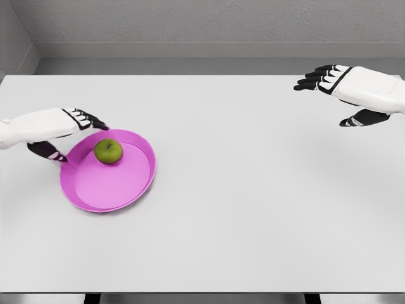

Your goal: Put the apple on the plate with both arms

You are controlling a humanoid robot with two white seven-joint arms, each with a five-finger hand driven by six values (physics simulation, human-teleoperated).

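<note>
The green apple (108, 151) sat on the pink plate (101, 190), toward the plate's far rim, near the left edge of the white table (253, 190). The left hand (66, 126) hovered just beside the plate's far left rim, fingers loosely spread and holding nothing; its fingertips reached close to the apple but stood clear of it, the apple lying just to the right of and below them. The right hand (345, 85) hung relaxed and empty by the far right corner of the table, well apart from plate and apple.
</note>
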